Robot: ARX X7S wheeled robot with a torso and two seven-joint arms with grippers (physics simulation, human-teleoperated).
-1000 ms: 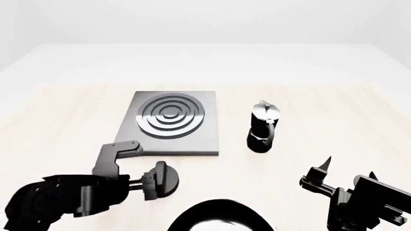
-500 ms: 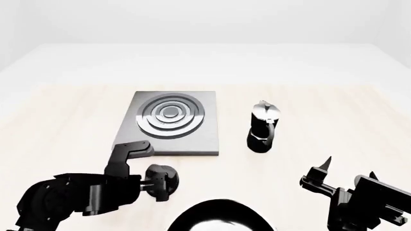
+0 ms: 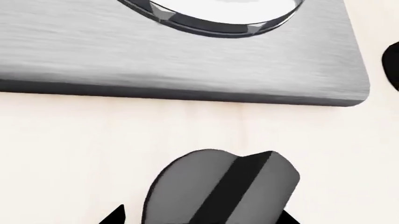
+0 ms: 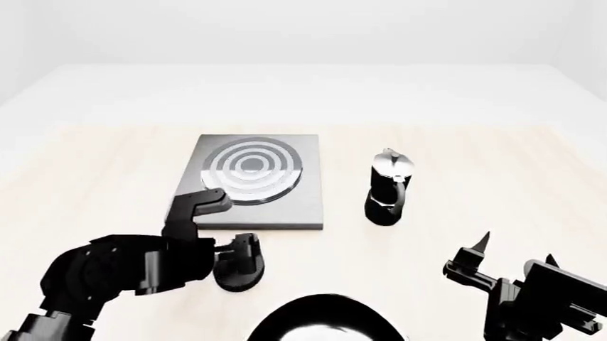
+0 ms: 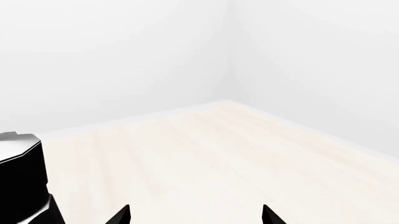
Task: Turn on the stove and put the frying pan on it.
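A pale wooden surface (image 4: 493,177) lay under blank white walls. The left gripper's (image 4: 239,261) jaws were at the small black round knob (image 3: 221,189); whether they clamped it I could not tell. Just beyond lay the flat grey metal hotplate (image 4: 284,206). The right gripper's (image 5: 194,215) jaws stood wide, empty. The round black frying pan (image 4: 328,321), at the near edge, looked rigid and heavy, best taken by its unseen handle. The black-and-silver moka pot (image 4: 389,186) was closed, contents hidden.
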